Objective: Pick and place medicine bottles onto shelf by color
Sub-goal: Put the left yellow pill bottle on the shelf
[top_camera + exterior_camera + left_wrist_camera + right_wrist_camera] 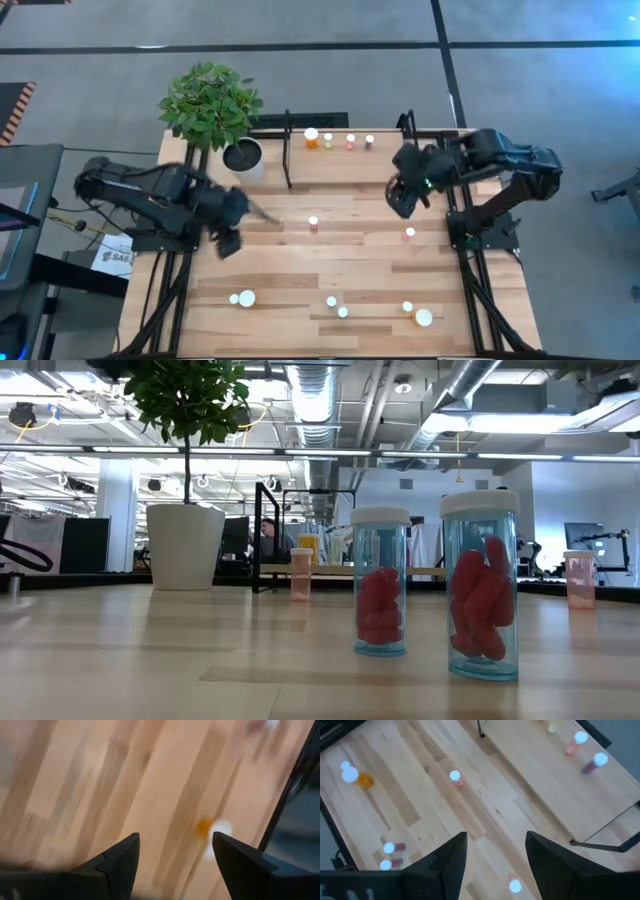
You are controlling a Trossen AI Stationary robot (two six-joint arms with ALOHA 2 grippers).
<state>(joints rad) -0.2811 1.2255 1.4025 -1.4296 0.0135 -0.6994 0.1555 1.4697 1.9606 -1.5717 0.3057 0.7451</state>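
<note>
Both my grippers, left (228,243) & right (402,197), open, empty; btwn picks. Next: prob. descend on bottle (409,234).

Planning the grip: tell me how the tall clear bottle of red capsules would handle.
The tall clear white-capped bottle of red capsules stands narrow and upright, so a side push may tip it. Its round body would likely roll. Smooth walls look slippery.
</note>
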